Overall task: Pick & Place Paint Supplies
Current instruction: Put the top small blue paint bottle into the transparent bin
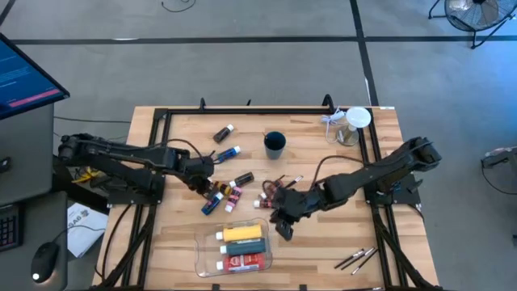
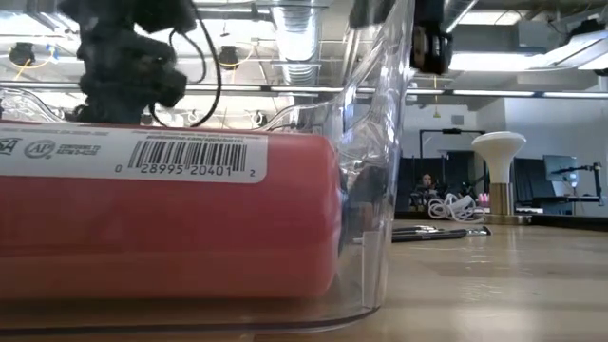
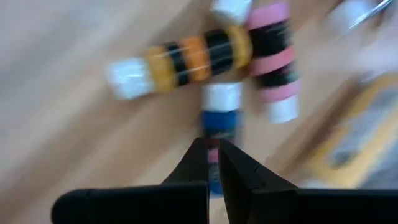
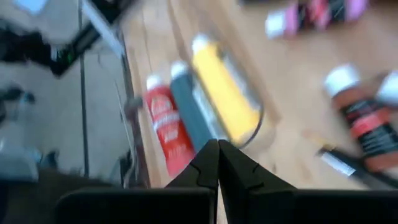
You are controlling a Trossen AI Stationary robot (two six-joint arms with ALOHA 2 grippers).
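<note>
Lower centre, clear tray [image 1: 207, 260] holds yellow bottle [image 1: 242, 234], teal and red bottles side by side, long axes left-right; left gripper [image 1: 202, 184] and right gripper [image 1: 283, 229] both pressed together.

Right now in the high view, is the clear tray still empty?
No, the clear tray already holds three bottles side by side: a yellow bottle, a teal bottle and a red bottle.

The table [image 1: 339, 242] was pale, matt planked wood inside a dark metal frame [image 1: 266, 110], the tray [image 2: 385, 190] was clear glossy plastic, the red bottle [image 2: 161, 223] in it was smooth plastic with a white paper barcode label [image 2: 133, 154], and both arms looked matt black.
</note>
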